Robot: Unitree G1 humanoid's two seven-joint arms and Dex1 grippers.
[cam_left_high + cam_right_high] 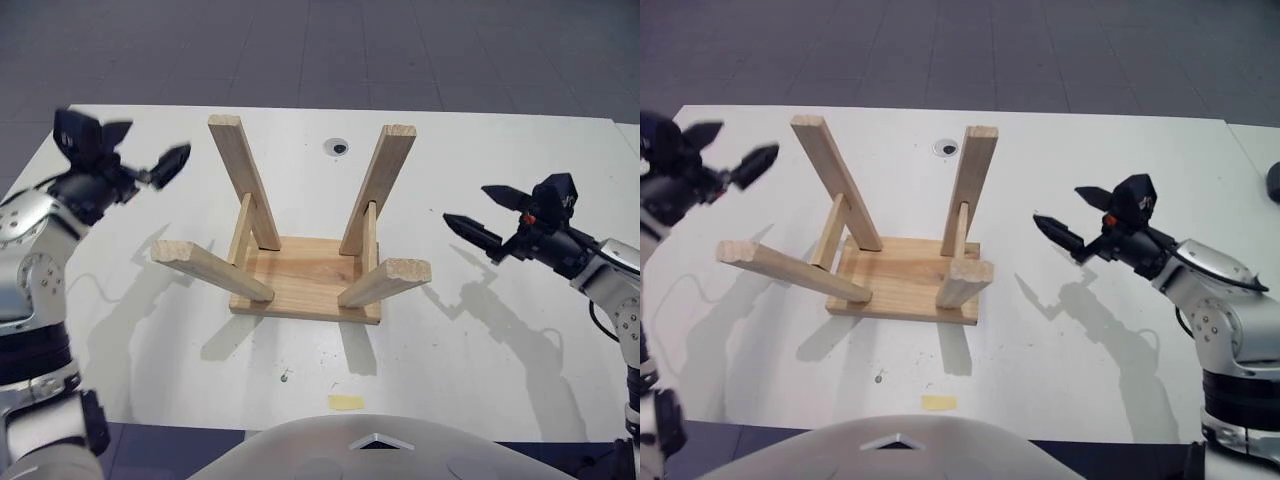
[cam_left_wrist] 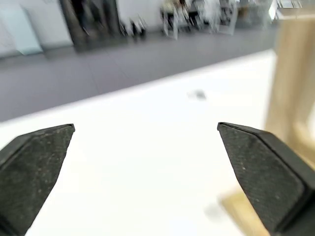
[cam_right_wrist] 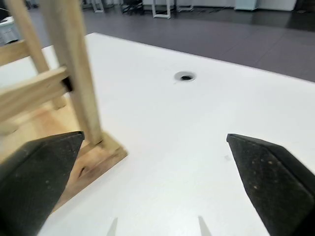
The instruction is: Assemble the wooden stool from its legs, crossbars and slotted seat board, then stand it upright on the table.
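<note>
Left eye view showed the left end effector (image 1: pixel 150 142) released, its two fingers spread wide with nothing between them, raised over the far left part of the bench (image 1: pixel 480 340) and apart from the stool (image 1: pixel 305 250). The right end effector (image 1: pixel 470 204) was likewise spread and empty, hovering to the right of the stool with its fingertips pointed toward it, not touching. Between them the stool sat upside down mid-bench: the seat board (image 1: pixel 300 285) lay flat on the surface, four legs (image 1: pixel 243 180) splayed upward, and crossbars (image 1: pixel 243 228) ran between the legs on each side. A round grommet hole (image 1: pixel 339 147) lay beyond the stool, and a yellowish scrap (image 1: pixel 346 402) near the front edge.
</note>
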